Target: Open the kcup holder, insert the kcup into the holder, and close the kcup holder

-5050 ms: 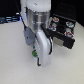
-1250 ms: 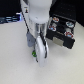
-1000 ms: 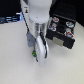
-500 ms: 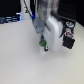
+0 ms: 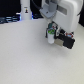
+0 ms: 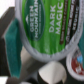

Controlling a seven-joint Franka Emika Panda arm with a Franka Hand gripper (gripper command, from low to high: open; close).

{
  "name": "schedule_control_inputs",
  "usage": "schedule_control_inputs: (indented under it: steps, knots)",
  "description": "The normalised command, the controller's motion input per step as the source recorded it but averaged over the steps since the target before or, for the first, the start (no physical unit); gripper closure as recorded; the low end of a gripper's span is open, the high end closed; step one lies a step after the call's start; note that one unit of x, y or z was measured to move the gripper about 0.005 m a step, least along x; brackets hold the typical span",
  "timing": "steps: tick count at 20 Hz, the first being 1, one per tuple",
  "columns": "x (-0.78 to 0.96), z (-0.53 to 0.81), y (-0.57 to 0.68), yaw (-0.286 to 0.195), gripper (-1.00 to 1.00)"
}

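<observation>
In the exterior view my gripper hangs from the white arm and is shut on the kcup, a small white pod with a green top. It is over or in front of the left part of the black kcup holder in the exterior view. In the wrist view the kcup's green lid fills most of the picture, with a teal finger pad pressed against its side. Another pod with a reddish top shows past the lid, lying in the dark holder. At this size I cannot make out the drawer fronts.
The arm's own white base column, with a blue light at its foot, stands at the back on the exterior view's left. The white tabletop stretches in front of the holder. The arm's white body hides the area behind the holder.
The arm has swung from the middle of the table toward the exterior view's right and back, carrying the kcup up to the holder. The holder has not moved.
</observation>
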Motion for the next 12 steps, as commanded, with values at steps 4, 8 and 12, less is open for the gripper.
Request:
schedule_control_inputs:
  steps: [4, 8, 12]
  knots:
    - [-0.21, 0.38, 0.55, 0.070, 1.00]
    - [-0.17, 0.21, 0.40, 0.052, 1.00]
    - [0.09, 0.32, 0.04, -0.010, 1.00]
